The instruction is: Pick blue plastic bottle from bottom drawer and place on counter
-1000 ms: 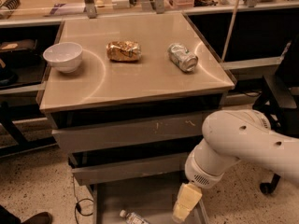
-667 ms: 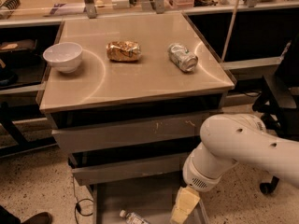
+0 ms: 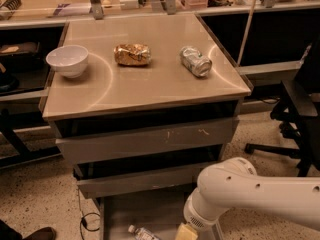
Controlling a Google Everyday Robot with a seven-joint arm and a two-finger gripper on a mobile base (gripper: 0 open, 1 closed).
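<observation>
Below the counter's front edge, bottom drawer [image 3: 150, 209]: standing pulled out, its flat grey floor showing.
Blue plastic bottle [image 3: 145, 233]: lying on its side on the drawer floor toward the left wall, white cap pointing left, partly cut off at the bottom.
Gripper [image 3: 186, 232]: hanging low over the drawer, just right of the bottle and apart from it. Whether it is open or closed, I cannot tell.
Arm [image 3: 250, 191]: white, reaching in from the right.
Counter [image 3: 150, 84]: carrying a white bowl [image 3: 67, 60] by the left edge, a gold-brown can [image 3: 132, 54] mid-back and a silver-green can [image 3: 195, 61] toward the right edge.
Step in hand: seemingly the reach for the bottle, which is not yet lifted.
Next move: likely calling for shifting left over the bottle, gripping across its body, rising past the drawer fronts, and setting it down along the counter's bare front edge.
</observation>
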